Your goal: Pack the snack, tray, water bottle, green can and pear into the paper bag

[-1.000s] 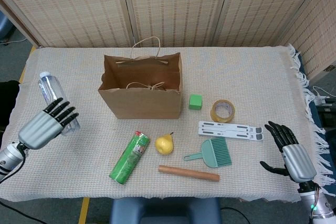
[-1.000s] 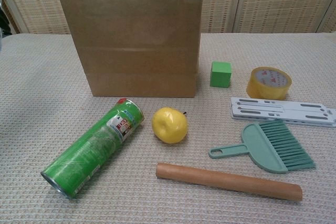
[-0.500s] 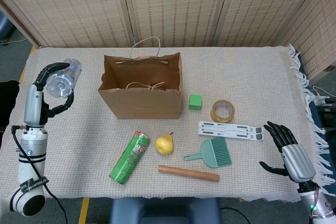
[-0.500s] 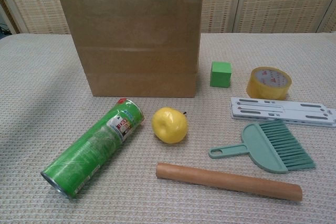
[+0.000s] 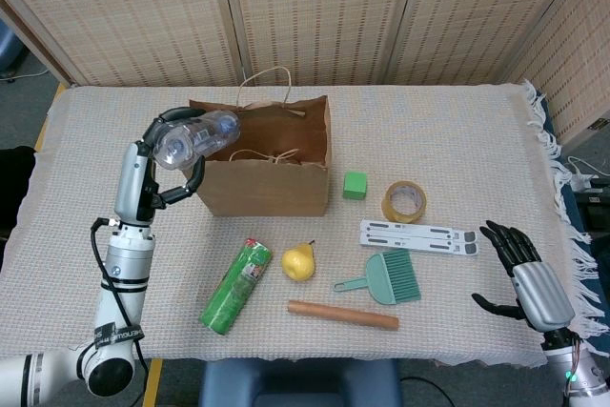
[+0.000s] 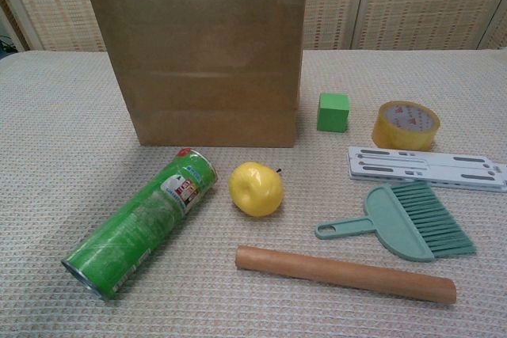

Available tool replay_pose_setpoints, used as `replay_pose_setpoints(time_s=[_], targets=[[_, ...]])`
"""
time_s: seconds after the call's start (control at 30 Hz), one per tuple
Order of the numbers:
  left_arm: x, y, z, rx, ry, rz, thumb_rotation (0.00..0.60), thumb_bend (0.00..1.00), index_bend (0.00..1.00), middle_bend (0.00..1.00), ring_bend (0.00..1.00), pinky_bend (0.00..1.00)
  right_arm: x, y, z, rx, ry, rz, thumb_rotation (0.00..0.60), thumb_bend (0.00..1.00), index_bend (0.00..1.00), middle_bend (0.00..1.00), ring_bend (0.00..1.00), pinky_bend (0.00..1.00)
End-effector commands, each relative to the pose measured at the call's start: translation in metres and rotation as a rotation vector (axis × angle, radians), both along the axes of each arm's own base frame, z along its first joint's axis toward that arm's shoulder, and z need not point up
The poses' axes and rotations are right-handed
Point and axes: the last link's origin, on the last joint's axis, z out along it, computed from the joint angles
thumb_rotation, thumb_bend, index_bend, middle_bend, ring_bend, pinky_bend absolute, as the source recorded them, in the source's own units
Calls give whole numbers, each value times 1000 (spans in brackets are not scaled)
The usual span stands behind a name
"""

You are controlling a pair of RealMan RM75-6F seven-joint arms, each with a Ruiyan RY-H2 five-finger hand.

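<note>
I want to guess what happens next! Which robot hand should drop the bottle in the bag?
The left robot hand: it holds the water bottle at the paper bag opening. The right robot hand is far off.

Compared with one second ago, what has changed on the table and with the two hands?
The left hand raised the water bottle higher above the table's left edge and carried it right, to the open paper bag; it lies sideways over the bag's left rim. The right hand stayed open at the right edge. The green can, pear and other things did not move.
</note>
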Motion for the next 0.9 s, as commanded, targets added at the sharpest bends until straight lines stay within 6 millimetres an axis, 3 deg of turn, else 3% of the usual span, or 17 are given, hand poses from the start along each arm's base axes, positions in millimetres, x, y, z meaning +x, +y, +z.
replay_pose_setpoints(time_s=[0.03,0.23,0.3,0.43,0.53,0.63,0.9], targets=[[8,8,-27,-32,61,-15,600,641,647,639,567,693,0,0,0,2,1,1,600,64,0,0,0,0],[24,26,-56,-29,176,-35,600,623,631,627,563,687,-1,0,0,3,2,-3,600,63,0,0,0,0],[24,30,-66,-55,259,-33,600,567,564,557,517,649,-1,0,0,4,2,-4,600,63,0,0,0,0],[18,29,-79,-155,385,-16,600,409,221,175,148,298,-1,0,1,5,1,-4,600,63,0,0,0,0],[13,29,-80,-186,427,1,600,394,98,59,20,179,-1,0,1,7,0,-4,600,63,0,0,0,0],[10,29,-79,-203,426,11,600,393,39,10,0,141,-1,0,1,9,1,-3,600,63,0,0,0,0],[4,26,-66,-186,423,17,600,392,2,2,0,141,-1,0,0,8,5,-2,600,63,0,0,0,0]])
